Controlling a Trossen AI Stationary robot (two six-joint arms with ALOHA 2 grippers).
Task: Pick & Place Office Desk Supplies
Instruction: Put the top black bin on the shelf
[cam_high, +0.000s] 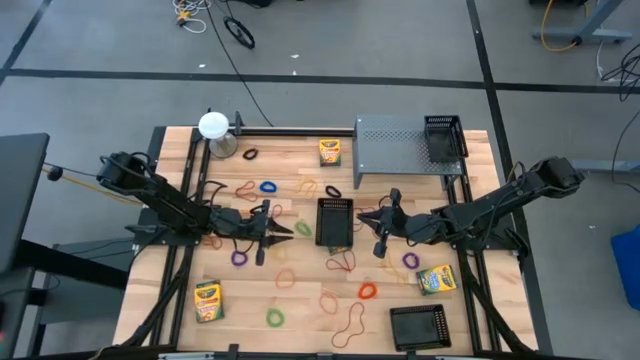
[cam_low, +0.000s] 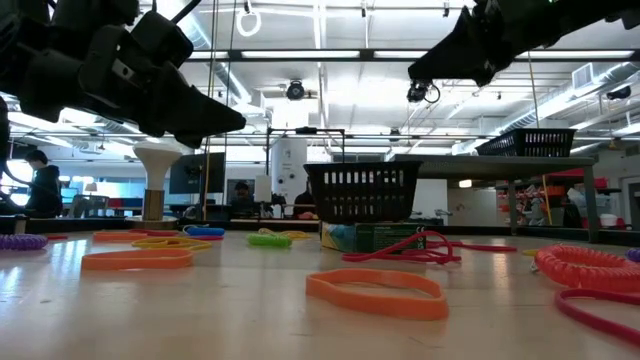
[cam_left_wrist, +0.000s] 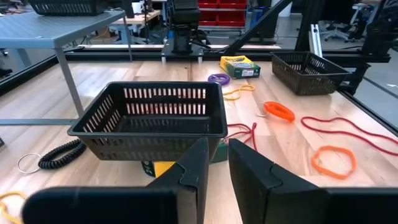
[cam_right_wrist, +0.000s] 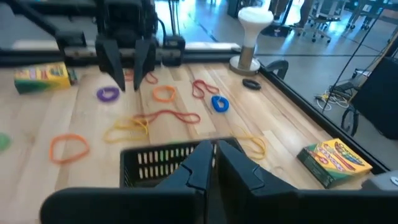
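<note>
From above, the left gripper (cam_high: 283, 229) at nine o'clock and right gripper (cam_high: 368, 222) at three o'clock flank a black mesh basket (cam_high: 334, 221) mid-table, likely the drop spot. Rubber bands (cam_high: 367, 291) and crayon boxes (cam_high: 208, 300) lie scattered around. Left wrist view: fingers slightly apart, empty. Right wrist view: fingers together, empty; the basket's contents are hidden.

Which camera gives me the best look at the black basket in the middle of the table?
Left wrist view: the black basket sits left of centre in it, close and unobstructed. High view shows its outline; low view its side; right wrist only its slatted rim.
</note>
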